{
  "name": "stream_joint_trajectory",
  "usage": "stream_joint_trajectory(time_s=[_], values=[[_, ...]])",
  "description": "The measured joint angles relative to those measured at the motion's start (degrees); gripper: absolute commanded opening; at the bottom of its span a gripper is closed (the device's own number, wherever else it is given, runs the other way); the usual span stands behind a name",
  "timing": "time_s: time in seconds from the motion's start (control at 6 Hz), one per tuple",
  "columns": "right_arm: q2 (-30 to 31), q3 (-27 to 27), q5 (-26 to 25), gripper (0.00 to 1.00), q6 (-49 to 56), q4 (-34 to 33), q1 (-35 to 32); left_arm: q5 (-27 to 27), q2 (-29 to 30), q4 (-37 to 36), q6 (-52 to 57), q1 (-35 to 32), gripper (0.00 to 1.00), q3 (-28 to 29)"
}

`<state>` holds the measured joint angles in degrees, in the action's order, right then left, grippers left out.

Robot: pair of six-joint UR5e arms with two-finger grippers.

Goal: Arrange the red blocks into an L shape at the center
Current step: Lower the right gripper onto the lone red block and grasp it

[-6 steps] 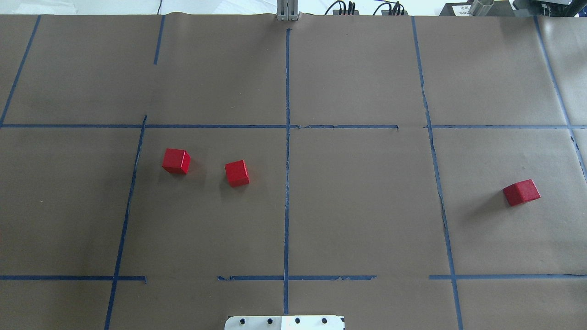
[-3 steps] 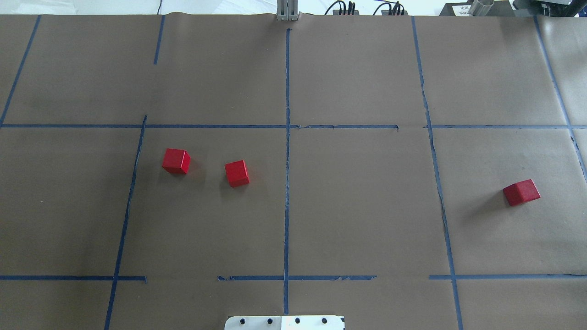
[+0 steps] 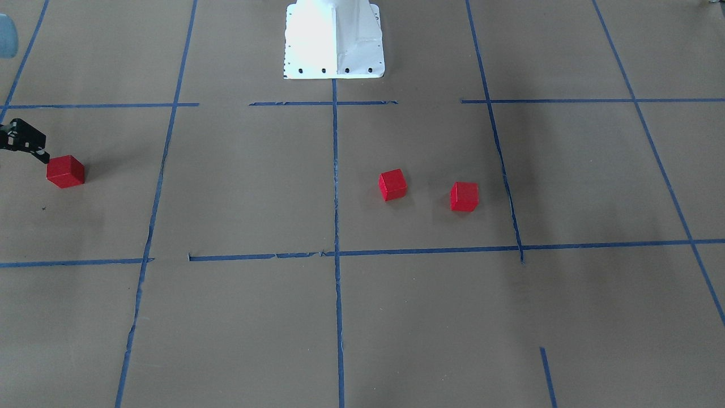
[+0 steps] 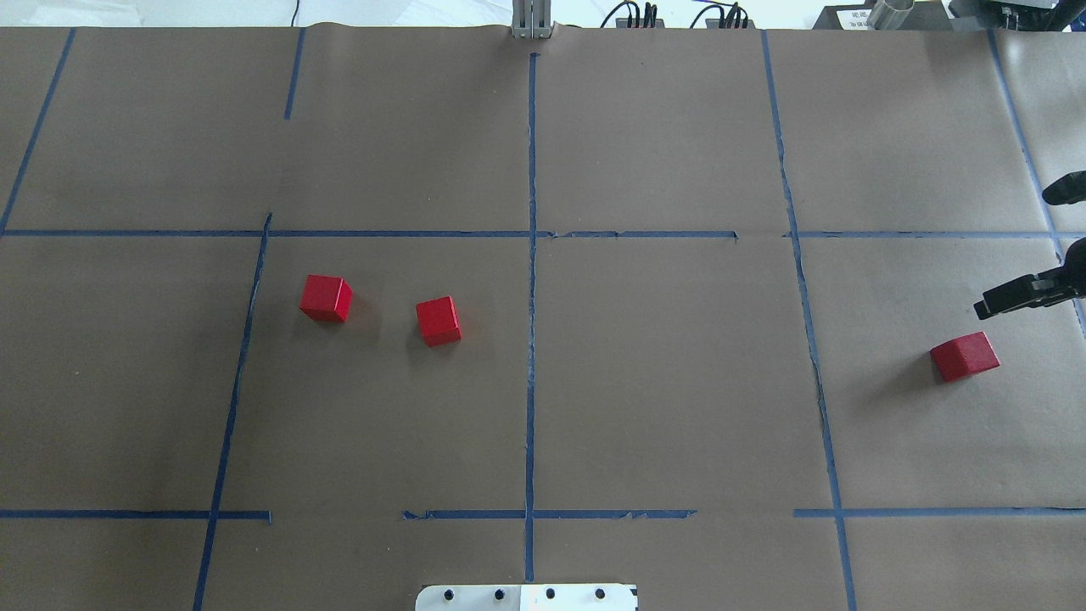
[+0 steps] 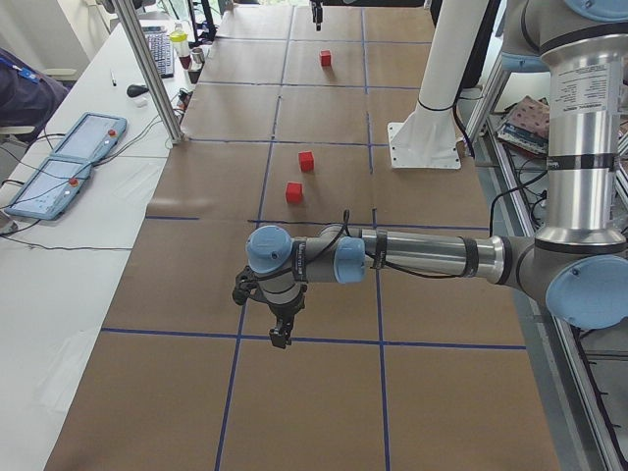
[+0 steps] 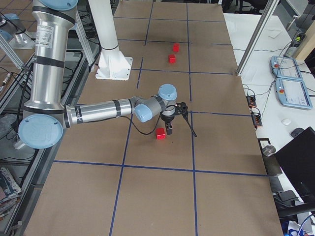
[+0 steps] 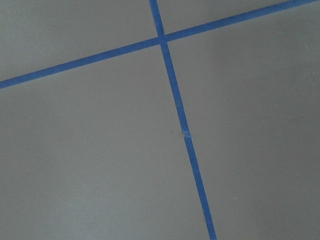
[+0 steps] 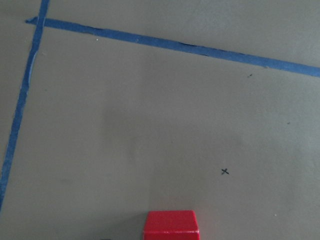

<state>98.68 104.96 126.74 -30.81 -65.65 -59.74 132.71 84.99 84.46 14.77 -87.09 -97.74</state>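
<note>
Three red blocks lie on the brown paper. Two sit close together left of centre (image 4: 325,298) (image 4: 439,321); in the front-facing view they lie right of centre (image 3: 464,196) (image 3: 392,185). The third (image 4: 965,356) lies far right, alone. My right gripper (image 4: 1016,250) comes in at the right edge, open and empty, with one finger (image 4: 1010,299) just beyond that block and clear of it. The right wrist view shows that block (image 8: 171,226) at its bottom edge. My left gripper (image 5: 278,329) hangs over bare paper far from the blocks; I cannot tell whether it is open.
Blue tape lines (image 4: 531,280) split the paper into large squares. The white robot base plate (image 4: 526,596) sits at the near middle edge. An aluminium post (image 5: 147,69) and control tablets (image 5: 69,162) stand along the operators' side.
My right gripper has come into the overhead view at the right edge, near the lone block. The three blocks have not moved.
</note>
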Motion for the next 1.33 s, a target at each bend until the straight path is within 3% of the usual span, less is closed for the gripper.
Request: stream_joint_trajectory(time_s=[0.33,0.67,0.83,1.0,1.17,1.33], values=[[0.0,-3.3,-2.1,1.0,-1.8,5.0,4.1,0.0,0.0,0.0,0.0,0.0,1.0,0.0],[0.0,-6.0,-2.3,1.0,-1.7,5.7,6.5,0.0,0.0,0.0,0.0,0.0,1.0,0.0],[-0.1,-7.0,-2.5,0.74,-1.7,5.8,7.6,0.0,0.0,0.0,0.0,0.0,1.0,0.0],[-0.2,-7.8,-2.9,0.38,-1.7,5.8,8.4,0.0,0.0,0.0,0.0,0.0,1.0,0.0],[-0.3,-8.2,-3.1,0.2,-1.7,5.7,8.9,0.0,0.0,0.0,0.0,0.0,1.0,0.0],[-0.4,-8.3,-3.3,0.17,-1.7,5.6,9.3,0.0,0.0,0.0,0.0,0.0,1.0,0.0]])
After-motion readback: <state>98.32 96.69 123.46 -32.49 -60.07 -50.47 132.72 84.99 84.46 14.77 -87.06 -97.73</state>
